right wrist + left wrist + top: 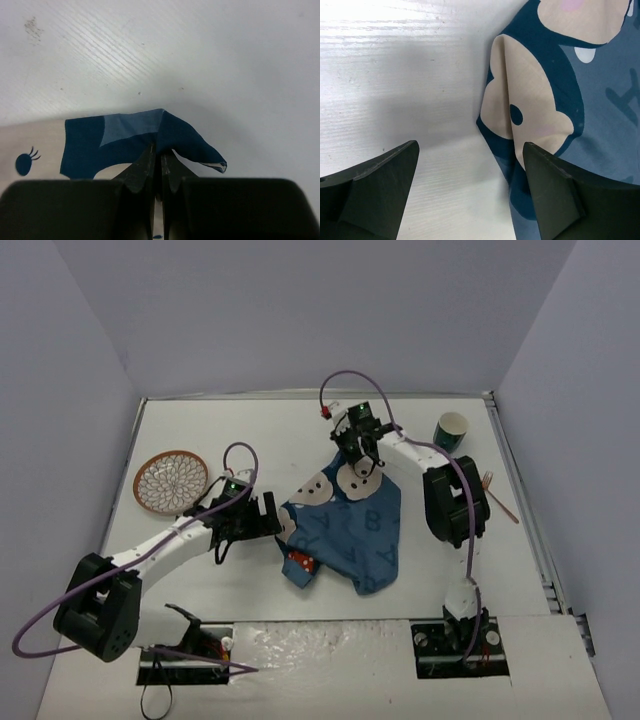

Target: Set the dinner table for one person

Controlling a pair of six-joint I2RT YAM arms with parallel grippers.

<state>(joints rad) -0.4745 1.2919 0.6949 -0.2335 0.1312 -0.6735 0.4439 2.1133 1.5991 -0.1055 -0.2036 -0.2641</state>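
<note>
Nearest you, at the lower middle of the top view, the dinner table (270, 430) fills the frame as the wide white surface under everything else. A little further in, at centre left, your left gripper (272, 516) lies low over the table with its fingers spread wide. In the left wrist view (470, 150) the left edge of the blue cartoon-printed placemat (530, 90) lies between them, folded into a ridge. Whether either finger touches the cloth cannot be told.

The placemat (360, 535) sits rumpled at the centre of the top view, bunched rather than flat, with beige cartoon faces showing at its upper left.

Beyond it, at upper centre, your right gripper (362, 465) points down at the cloth's far edge. In the right wrist view (157, 160) its fingers are pressed together, pinching a dark blue fold of the placemat (130, 135).

On the left edge of the table, beside the left arm, lies an orange patterned plate (171, 481). At the right a pink fork (497, 495) lies near the edge, and furthest back at upper right stands a green and white cup (451, 430).
</note>
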